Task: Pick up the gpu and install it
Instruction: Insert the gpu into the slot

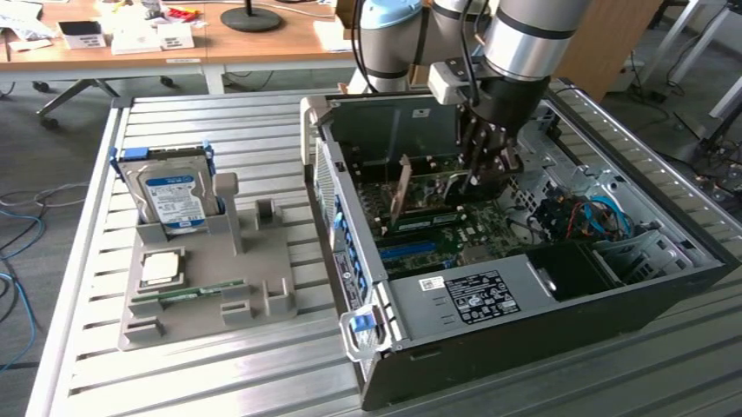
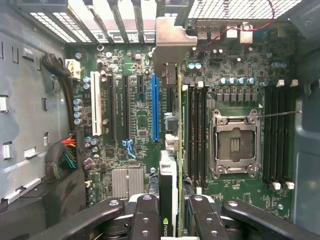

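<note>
Gripper [image 1: 484, 178] clamps narrow on thin, dark, brownish-faced gpu [image 1: 423, 193], upright on edge, likely so its lower edge can plug in | gpu inside open black tower case [image 1: 649, 287], over green motherboard [image 2: 135, 125], just beside long blue slot [image 2: 155, 107] | silver blue-labelled hard drive [image 1: 172, 198] at case's nine o'clock in exterior view

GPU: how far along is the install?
Done: the gpu is picked up and brought inside the open case. In hand: the gripper is shut on it, card edge-on over the motherboard, close beside the blue slot. Left: seating. Whether the card's lower edge has entered any slot cannot be told here, so the install does not yet read as finished.
</note>
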Robot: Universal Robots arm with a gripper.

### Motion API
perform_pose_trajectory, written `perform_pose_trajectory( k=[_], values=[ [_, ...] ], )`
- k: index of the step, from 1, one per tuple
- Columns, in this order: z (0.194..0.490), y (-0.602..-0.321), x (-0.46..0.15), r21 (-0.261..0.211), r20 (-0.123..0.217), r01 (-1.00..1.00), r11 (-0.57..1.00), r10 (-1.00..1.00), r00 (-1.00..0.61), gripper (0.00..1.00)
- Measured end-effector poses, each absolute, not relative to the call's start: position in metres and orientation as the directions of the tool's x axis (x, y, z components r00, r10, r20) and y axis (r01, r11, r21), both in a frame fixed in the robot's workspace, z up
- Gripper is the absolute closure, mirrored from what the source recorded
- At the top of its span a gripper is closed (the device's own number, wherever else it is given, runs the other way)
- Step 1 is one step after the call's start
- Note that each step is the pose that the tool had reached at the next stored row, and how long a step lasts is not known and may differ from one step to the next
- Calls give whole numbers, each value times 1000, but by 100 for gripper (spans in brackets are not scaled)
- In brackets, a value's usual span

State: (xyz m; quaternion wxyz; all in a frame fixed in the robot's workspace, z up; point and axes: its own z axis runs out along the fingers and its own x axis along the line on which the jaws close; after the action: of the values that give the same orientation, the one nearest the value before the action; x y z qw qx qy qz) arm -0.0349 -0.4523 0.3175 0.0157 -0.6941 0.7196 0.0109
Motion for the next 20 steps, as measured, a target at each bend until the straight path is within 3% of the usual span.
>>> perform_pose_trajectory(
  k=[20],
  values=[
    [314, -458, -37, -8, -38, -999, 35, -999, -35, 73]
  ],
)
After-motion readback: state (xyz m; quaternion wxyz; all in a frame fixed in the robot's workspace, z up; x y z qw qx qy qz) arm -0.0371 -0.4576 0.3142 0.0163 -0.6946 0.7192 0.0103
